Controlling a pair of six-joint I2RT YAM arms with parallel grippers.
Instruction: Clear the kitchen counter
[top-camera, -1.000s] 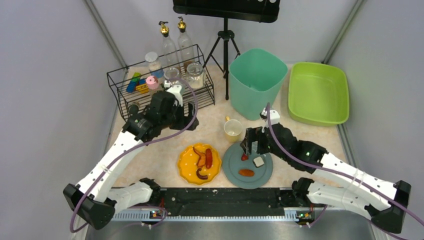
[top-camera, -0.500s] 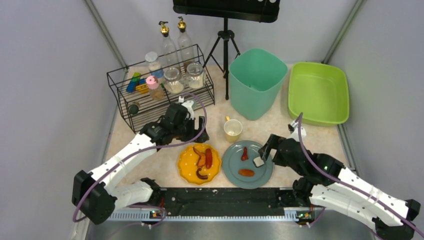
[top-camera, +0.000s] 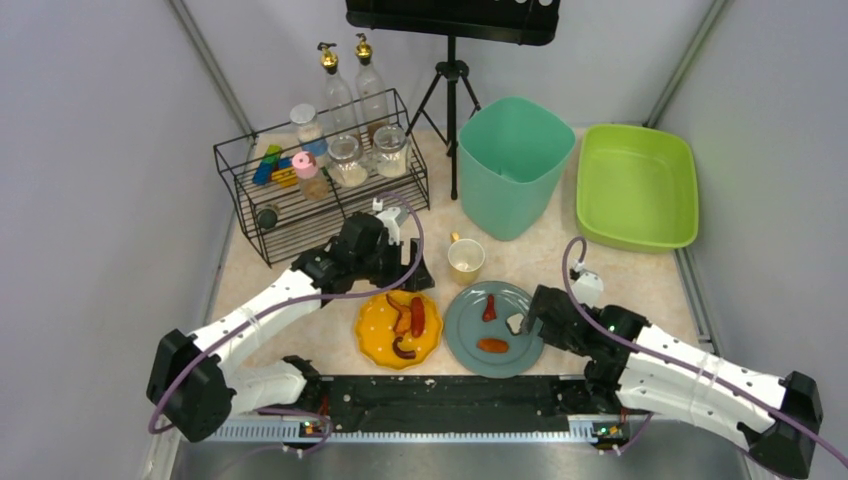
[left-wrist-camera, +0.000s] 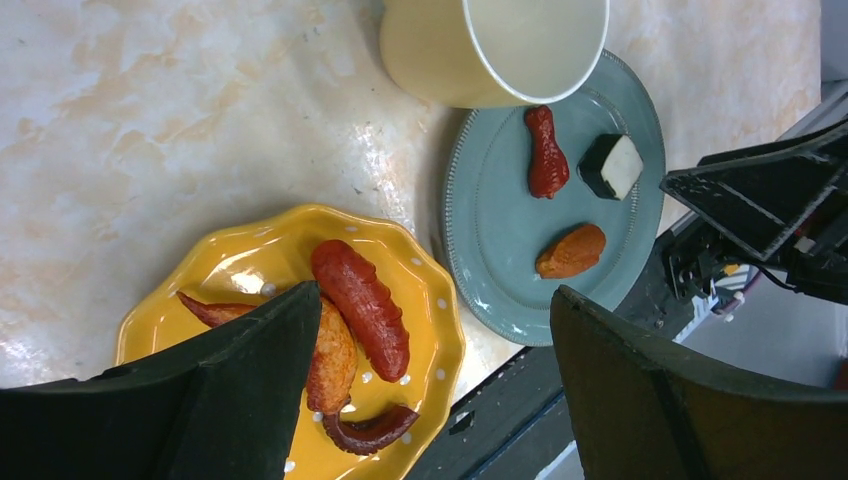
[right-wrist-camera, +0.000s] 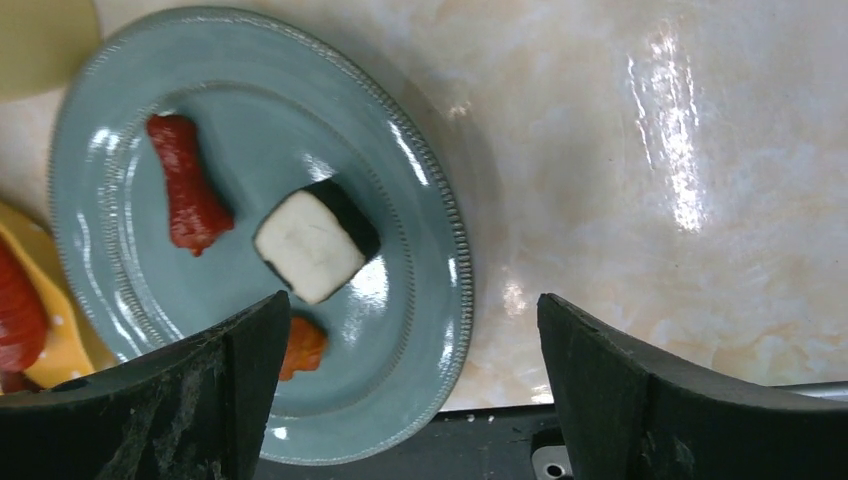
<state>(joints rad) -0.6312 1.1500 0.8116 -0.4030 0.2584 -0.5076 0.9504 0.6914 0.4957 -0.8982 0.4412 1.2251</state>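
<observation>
The kitchen counter (top-camera: 620, 275) carries a yellow plate (top-camera: 377, 330) with a red sausage (left-wrist-camera: 362, 305) and other food pieces. Beside it is a grey-blue plate (top-camera: 470, 325) with a red piece (left-wrist-camera: 546, 155), a white-and-black block (right-wrist-camera: 312, 243) and an orange piece (left-wrist-camera: 572, 250). A cream cup (top-camera: 466, 258) stands behind the plates. My left gripper (top-camera: 412, 276) hangs open above the yellow plate's far edge, holding nothing. My right gripper (top-camera: 527, 323) is open and low at the grey-blue plate's right rim; the rim (right-wrist-camera: 455, 290) lies between its fingers (right-wrist-camera: 600, 380).
A black wire rack (top-camera: 250, 205) with jars and bottles stands at the back left. A teal bin (top-camera: 514, 165) and a green tub (top-camera: 636, 185) are at the back right, with a tripod (top-camera: 452, 90) behind. A black rail (top-camera: 450, 395) edges the near side.
My left gripper has moved from the rack toward the right and near side, over the yellow plate. My right gripper has drawn back from over the grey-blue plate to its right rim.
</observation>
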